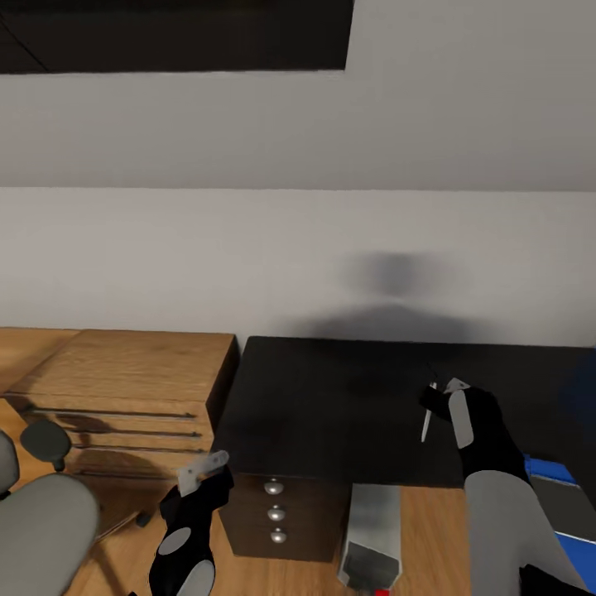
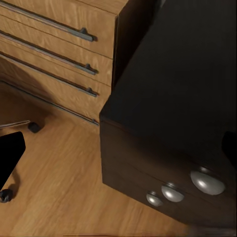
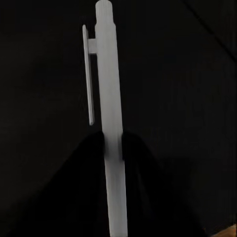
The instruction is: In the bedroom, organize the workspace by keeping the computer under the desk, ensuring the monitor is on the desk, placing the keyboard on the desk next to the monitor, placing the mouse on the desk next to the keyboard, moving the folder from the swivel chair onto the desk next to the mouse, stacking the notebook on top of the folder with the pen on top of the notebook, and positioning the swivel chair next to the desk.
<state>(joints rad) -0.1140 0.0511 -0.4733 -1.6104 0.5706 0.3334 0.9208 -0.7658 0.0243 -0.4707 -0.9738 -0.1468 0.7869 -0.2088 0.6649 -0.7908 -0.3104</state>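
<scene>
My right gripper (image 1: 432, 407) hangs over the right part of the black desk (image 1: 331, 406), shut on a white pen (image 1: 427, 424) that points down toward the desktop. In the right wrist view the pen (image 3: 109, 123), with its clip, runs between my black fingers (image 3: 74, 197) above the dark desktop. Under the desk stands the grey computer tower (image 1: 370, 530). The grey swivel chair (image 1: 37, 521) is at the lower left. My left gripper (image 1: 204, 473) is low, in front of the desk's left corner, open and holding nothing. Monitor, keyboard, mouse, folder and notebook are out of view.
A wooden dresser (image 1: 124, 389) with long bar handles stands against the desk's left side. The desk has a drawer column with round metal knobs (image 1: 275, 511), also close in the left wrist view (image 2: 207, 181). A blue and grey object (image 1: 571, 505) sits at the right edge. White wall behind.
</scene>
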